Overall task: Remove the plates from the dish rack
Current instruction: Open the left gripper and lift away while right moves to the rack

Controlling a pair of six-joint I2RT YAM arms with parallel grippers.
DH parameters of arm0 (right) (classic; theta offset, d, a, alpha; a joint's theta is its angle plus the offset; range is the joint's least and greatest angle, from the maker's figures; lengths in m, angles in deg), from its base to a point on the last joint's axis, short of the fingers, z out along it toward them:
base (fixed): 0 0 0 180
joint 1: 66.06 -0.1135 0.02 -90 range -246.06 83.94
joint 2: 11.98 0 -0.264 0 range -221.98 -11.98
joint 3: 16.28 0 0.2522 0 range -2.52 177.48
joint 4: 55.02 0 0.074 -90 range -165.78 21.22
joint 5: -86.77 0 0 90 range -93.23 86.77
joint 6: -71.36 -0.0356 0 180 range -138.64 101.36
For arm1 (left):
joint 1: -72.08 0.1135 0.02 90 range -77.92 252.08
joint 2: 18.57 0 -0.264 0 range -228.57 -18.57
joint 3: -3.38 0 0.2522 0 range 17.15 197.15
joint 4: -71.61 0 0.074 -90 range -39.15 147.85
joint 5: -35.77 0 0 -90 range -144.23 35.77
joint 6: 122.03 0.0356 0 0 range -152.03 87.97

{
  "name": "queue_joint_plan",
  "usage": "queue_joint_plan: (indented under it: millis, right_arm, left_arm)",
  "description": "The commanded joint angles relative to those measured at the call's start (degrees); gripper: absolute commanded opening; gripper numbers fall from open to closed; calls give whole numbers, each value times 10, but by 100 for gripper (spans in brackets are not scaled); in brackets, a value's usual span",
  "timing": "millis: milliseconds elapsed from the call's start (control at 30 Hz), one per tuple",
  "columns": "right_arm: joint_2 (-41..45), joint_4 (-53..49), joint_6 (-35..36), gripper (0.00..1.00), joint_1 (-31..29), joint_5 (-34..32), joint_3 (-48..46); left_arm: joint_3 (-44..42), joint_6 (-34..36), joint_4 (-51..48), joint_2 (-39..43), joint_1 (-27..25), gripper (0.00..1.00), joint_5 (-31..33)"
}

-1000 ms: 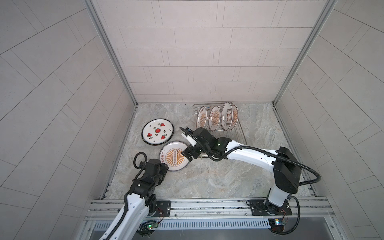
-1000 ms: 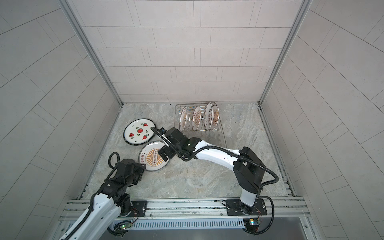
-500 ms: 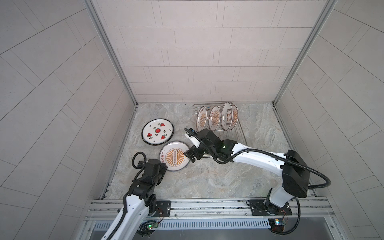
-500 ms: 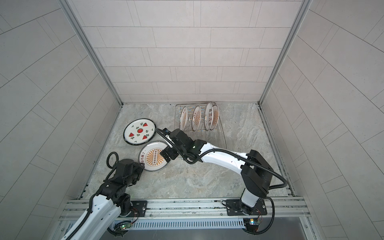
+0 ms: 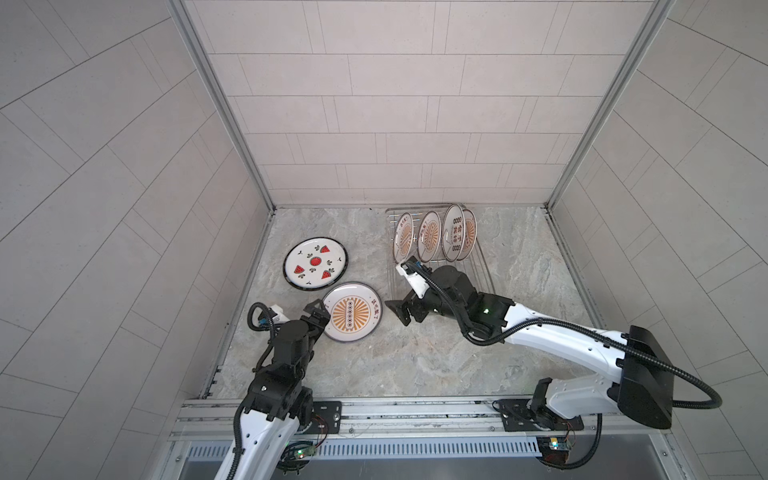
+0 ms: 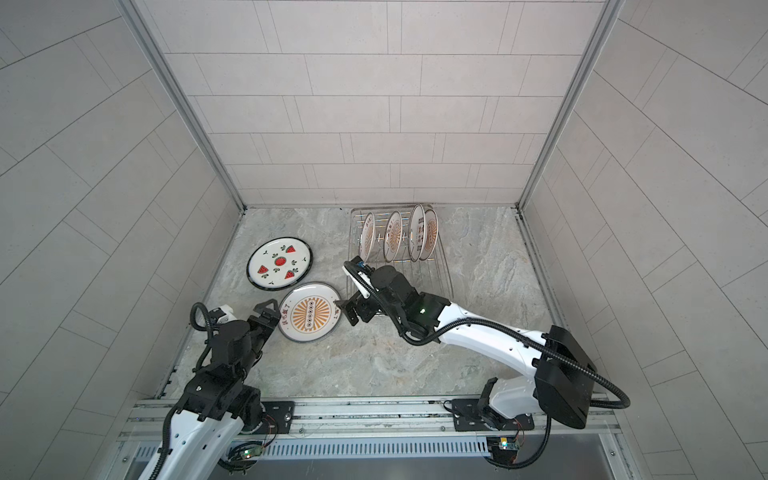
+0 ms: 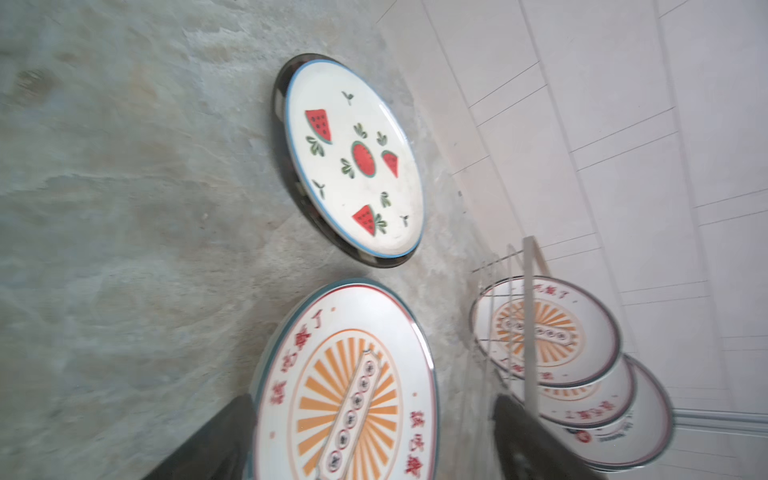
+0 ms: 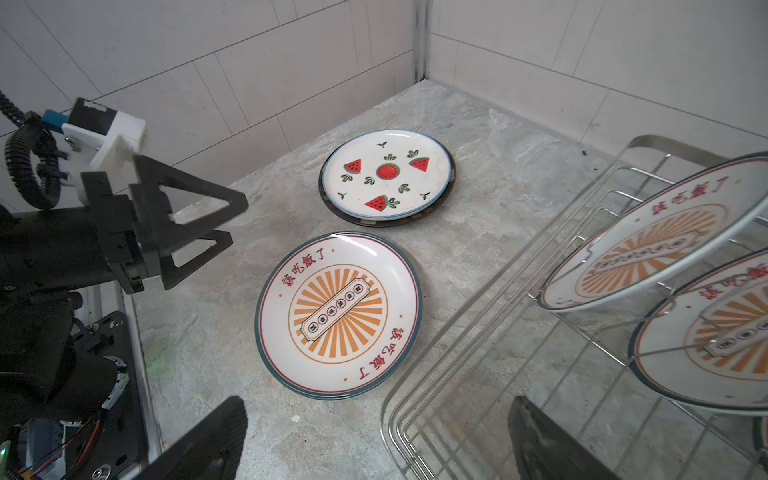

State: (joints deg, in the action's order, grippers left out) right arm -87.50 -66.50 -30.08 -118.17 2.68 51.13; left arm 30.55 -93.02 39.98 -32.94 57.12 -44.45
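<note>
Three plates lie flat on the stone table: a watermelon plate (image 5: 316,264) (image 6: 279,263) (image 8: 387,174) stacked on a dark-rimmed plate and, nearer, a sunburst plate (image 5: 352,311) (image 6: 309,312) (image 8: 338,313). The dish rack (image 5: 482,274) (image 6: 441,270) (image 8: 391,409) stands at the back with several sunburst plates (image 5: 429,235) (image 6: 392,235) upright in it. My left gripper (image 5: 318,316) (image 6: 266,313) (image 7: 374,440) is open at the flat sunburst plate's near-left edge, holding nothing. My right gripper (image 5: 404,311) (image 6: 353,309) (image 8: 378,444) is open and empty, between that plate and the rack's front corner.
Tiled walls close in the table on the left, right and back. The watermelon plate (image 7: 353,162) lies close to the left wall. Bare stone surface (image 5: 415,361) stretches in front of the rack and plates.
My left gripper has turned at the sunburst plate's edge. My right gripper has drawn back to the right, away from that plate, staying open.
</note>
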Motion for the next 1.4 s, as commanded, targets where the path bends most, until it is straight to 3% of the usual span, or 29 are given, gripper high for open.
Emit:
queue_joint_plan:
  millis: [0,367,600,767,1000,1200,1267,1367]
  right_arm:
    - [43,30,-3,99,9,-61,-24]
    - [126,8,-64,100,88,-102,-62]
    - [139,-13,-107,100,147,-113,-69]
    - [143,-35,-137,100,182,-125,-60]
    - [135,-98,-144,100,207,-149,-10]
    - [96,-125,-137,99,224,-149,29]
    - [69,-141,-137,96,230,-160,50]
    - [19,-158,-134,80,239,-171,90]
  left_arm:
    - [-22,88,174,-28,1,100,-64]
    - [-15,153,562,-311,-38,100,-239]
    - [28,266,615,-444,-131,100,-252]
    - [31,335,592,-429,-206,100,-226]
    - [23,348,542,-348,-207,100,-250]
    - [8,342,671,-410,-207,100,-344]
    - [17,342,674,-428,-207,100,-353]
    - [30,347,667,-454,-207,100,-346]
